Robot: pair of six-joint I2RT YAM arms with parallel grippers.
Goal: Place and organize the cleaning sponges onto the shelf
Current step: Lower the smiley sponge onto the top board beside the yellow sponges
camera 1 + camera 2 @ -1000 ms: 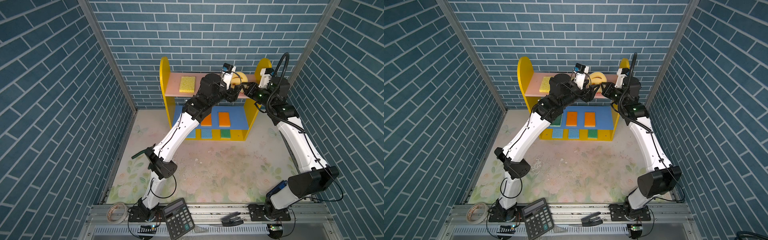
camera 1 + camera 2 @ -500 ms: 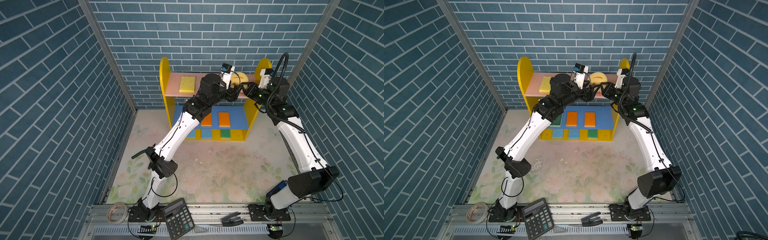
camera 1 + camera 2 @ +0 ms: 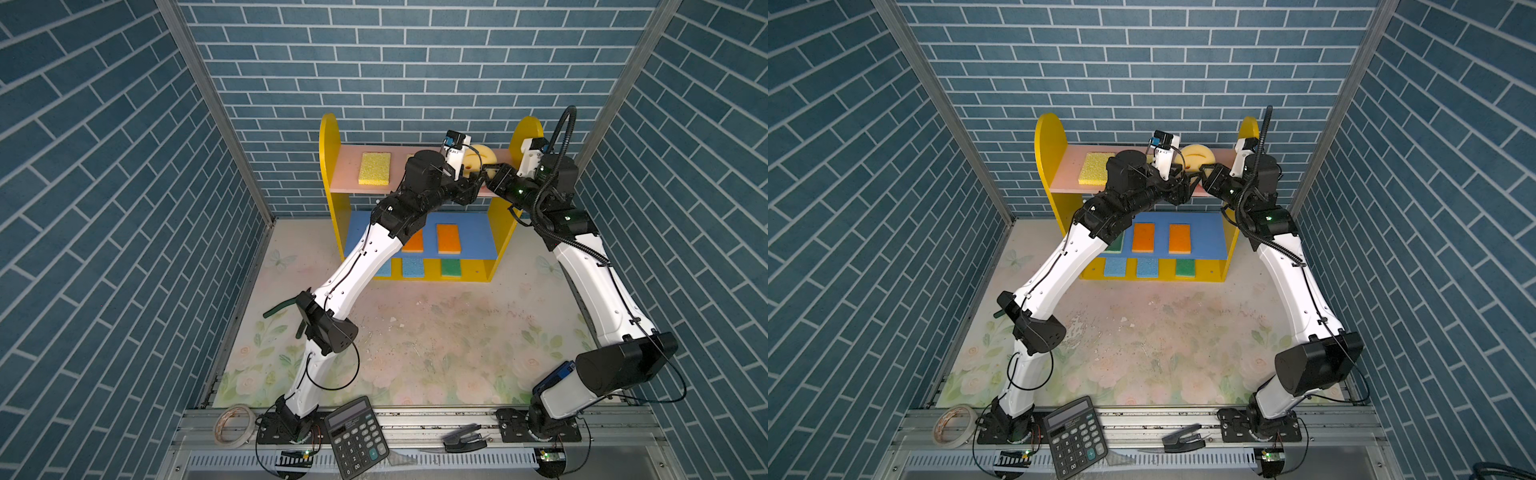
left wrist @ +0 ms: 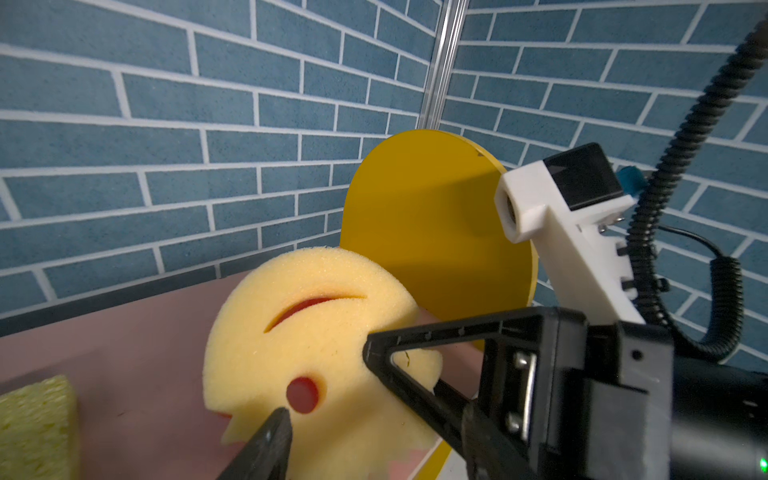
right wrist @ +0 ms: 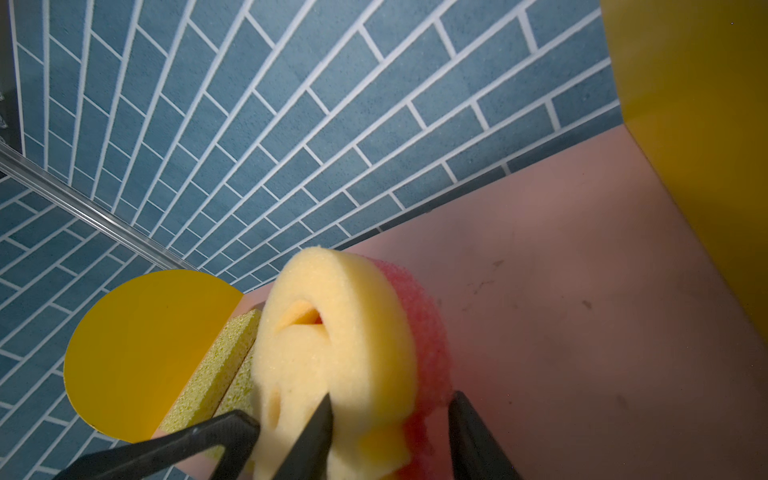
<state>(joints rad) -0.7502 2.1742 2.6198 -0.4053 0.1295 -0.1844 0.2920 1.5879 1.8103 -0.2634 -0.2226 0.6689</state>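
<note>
Right wrist view: my right hand [image 5: 390, 405], released, straddles the tilted smiley sponge [image 5: 332, 340] atop the shelf [image 5: 582, 249], three-o'clock end.

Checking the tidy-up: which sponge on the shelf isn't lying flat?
The round yellow smiley on the top board: it stands tilted on edge; the rectangular ones in view lie flat.

Our arms [image 3: 357, 257] arch to the frame's upper middle, left hand [image 3: 473, 188] and right hand [image 5: 390, 419] nearly touching, right jaws parted.
</note>
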